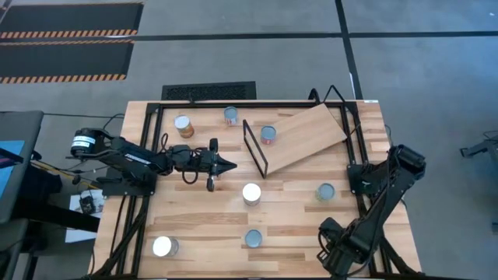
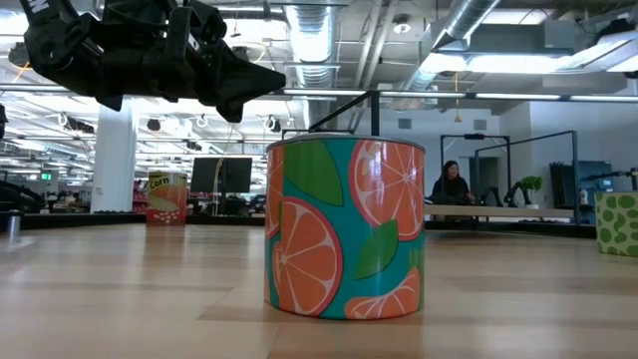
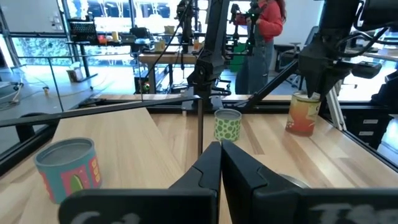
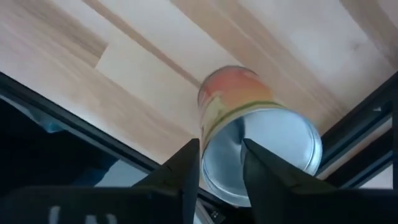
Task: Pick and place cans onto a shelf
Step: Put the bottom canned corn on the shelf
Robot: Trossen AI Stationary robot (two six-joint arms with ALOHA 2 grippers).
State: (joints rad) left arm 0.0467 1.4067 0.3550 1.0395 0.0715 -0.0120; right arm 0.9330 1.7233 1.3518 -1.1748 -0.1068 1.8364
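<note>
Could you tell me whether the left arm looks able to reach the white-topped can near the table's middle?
Probably yes: the left gripper hangs close to the white-topped can, fingers shut, nothing standing between them.

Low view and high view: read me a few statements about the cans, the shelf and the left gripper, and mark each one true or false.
1. The left gripper holds a can. False: its fingers are shut on nothing, raised above the table.
2. The orange-slice can stands upright. True.
3. The shelf lies square to the table's edges. False: it sits skewed at an angle.
4. A white-topped can stands near the table's middle. True.
</note>
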